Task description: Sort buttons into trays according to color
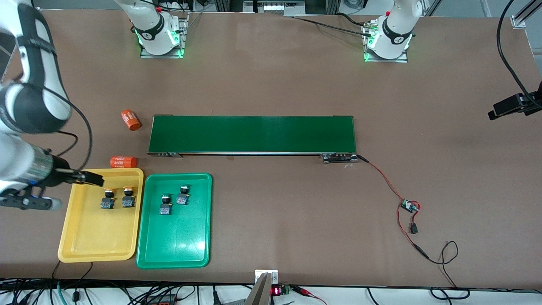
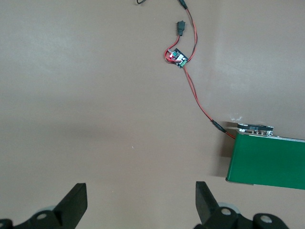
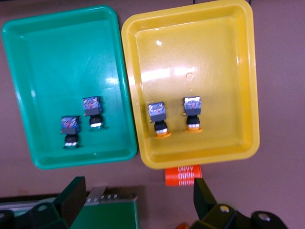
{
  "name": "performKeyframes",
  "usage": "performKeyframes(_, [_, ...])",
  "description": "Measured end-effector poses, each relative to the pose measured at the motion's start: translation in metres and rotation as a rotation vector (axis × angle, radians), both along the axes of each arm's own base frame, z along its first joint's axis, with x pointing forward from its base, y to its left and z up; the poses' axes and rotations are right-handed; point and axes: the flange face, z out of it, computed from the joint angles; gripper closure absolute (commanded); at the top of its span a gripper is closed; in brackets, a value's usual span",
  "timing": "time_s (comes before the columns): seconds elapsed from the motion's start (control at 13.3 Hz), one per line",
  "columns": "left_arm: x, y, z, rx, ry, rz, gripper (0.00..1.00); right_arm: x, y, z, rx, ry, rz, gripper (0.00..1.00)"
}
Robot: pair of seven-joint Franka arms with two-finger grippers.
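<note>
**Buttons sorted by colour; both tools empty**

Brown matte tabletop (image 1: 271, 84) carries a long dark-green conveyor belt (image 1: 252, 134), two printed orange cylinders (image 1: 130, 120) and red wiring (image 1: 387, 180). Shallow yellow plastic tray (image 1: 84, 241) holds two yellow-capped buttons (image 1: 108, 198); green tray (image 1: 178, 250) beside it holds two green-capped buttons (image 1: 166, 204). Right tool (image 3: 138, 200) hangs wide open over the trays, empty. Left tool (image 2: 140, 202) waits wide open, empty.

Front camera looks down across the whole table (image 1: 296, 84); both wrist cameras look straight down, closer.
</note>
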Motion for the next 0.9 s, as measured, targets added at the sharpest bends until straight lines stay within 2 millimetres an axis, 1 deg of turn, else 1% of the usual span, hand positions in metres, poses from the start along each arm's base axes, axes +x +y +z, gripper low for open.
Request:
performKeyframes(0.08, [0.000, -0.001, 0.000, 0.000, -0.001, -0.003, 0.00, -0.012, -0.005, 0.022, 0.005, 0.013, 0.011, 0.00])
performKeyframes(0.3, [0.001, -0.001, 0.001, 0.001, -0.010, -0.001, 0.00, -0.055, -0.034, 0.089, -0.026, 0.058, 0.067, 0.00])
performKeyframes(0.38, [0.001, 0.000, 0.001, 0.001, -0.012, 0.000, 0.00, -0.069, -0.039, 0.107, -0.035, 0.061, 0.071, 0.00])
performKeyframes(0.45, [0.001, 0.001, 0.001, 0.002, -0.013, 0.001, 0.00, -0.082, -0.041, 0.118, -0.037, 0.063, 0.071, 0.00])
performKeyframes(0.53, [0.001, 0.001, 0.001, 0.002, -0.015, 0.002, 0.00, -0.095, -0.042, 0.123, -0.035, 0.071, 0.070, 0.00])
performKeyframes(0.68, [0.002, 0.001, 0.001, 0.002, -0.016, 0.002, 0.00, -0.120, -0.043, 0.123, -0.026, 0.096, 0.068, 0.00])
performKeyframes(0.75, [0.002, 0.001, 0.002, 0.002, -0.016, 0.002, 0.00, -0.130, -0.044, 0.121, -0.022, 0.109, 0.068, 0.00])
performKeyframes(0.9, [0.002, 0.000, 0.002, 0.002, -0.018, 0.000, 0.00, -0.141, -0.042, 0.116, -0.017, 0.127, 0.071, 0.00])
